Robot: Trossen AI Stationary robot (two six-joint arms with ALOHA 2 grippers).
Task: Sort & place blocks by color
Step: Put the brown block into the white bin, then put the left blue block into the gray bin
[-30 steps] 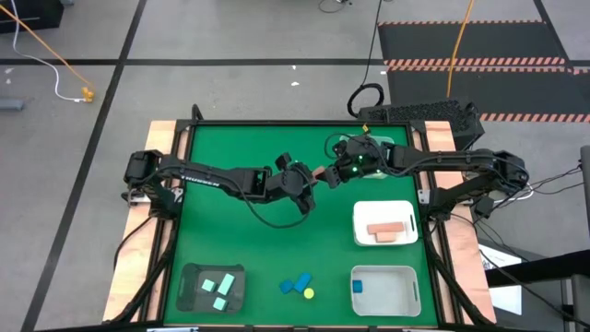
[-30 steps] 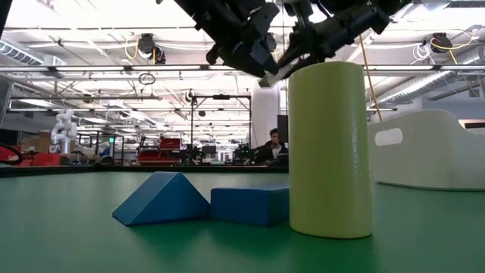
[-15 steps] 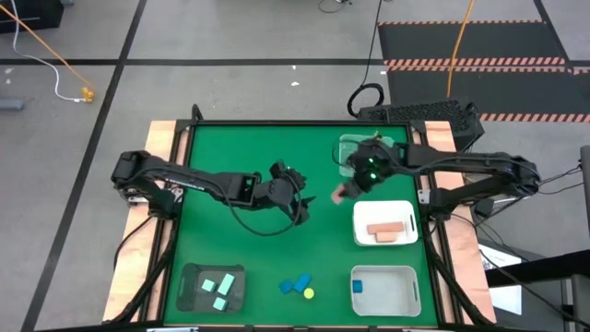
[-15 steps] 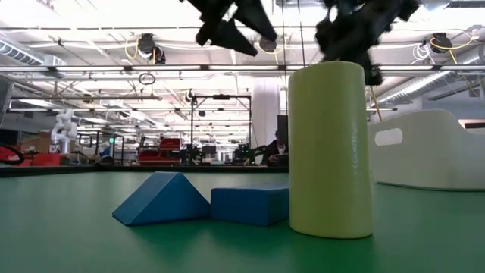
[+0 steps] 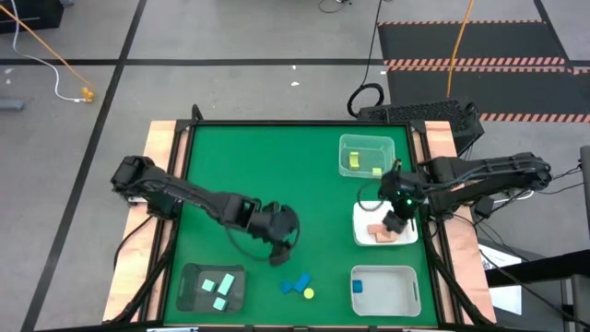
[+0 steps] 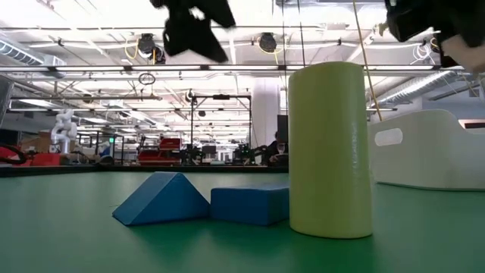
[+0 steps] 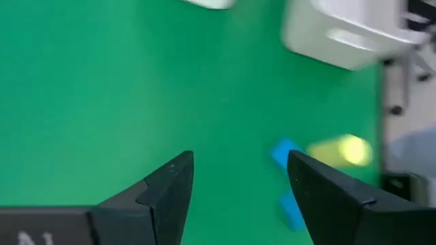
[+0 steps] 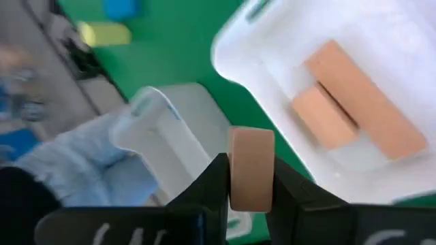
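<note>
My right gripper (image 5: pixel 395 221) is above the white tray (image 5: pixel 408 210) at the table's right and is shut on a salmon block (image 8: pixel 251 163). Two salmon blocks (image 8: pixel 347 112) lie in that tray. My left gripper (image 5: pixel 281 242) is open and empty above the mat. It is just far-left of two blue blocks (image 5: pixel 295 283) and a yellow cylinder (image 5: pixel 308 293), which rest on the mat near the front edge. In the left wrist view the blue blocks (image 7: pixel 286 155) and the cylinder (image 7: pixel 340 150) show beyond the open fingers. My right gripper pinches the salmon block between its two fingers, on two opposite faces (image 8: pixel 251 194). The fingers come from above, pointing down. The block is lifted clear above the white tray and juts past the fingertips.
A dark tray (image 5: pixel 190 297) at the front left holds mint green blocks. A white tray (image 5: pixel 392 297) at the front right holds a blue block (image 5: pixel 358 287). A clear tray (image 5: pixel 367 141) at the far right holds yellow blocks. The mat's middle is bare.
The two grippers were close together at the middle far part of the table and have parted. My right gripper has carried the salmon block toward the right and near edges, over the white tray. My left gripper has gone toward the near edge, toward the blue blocks.
</note>
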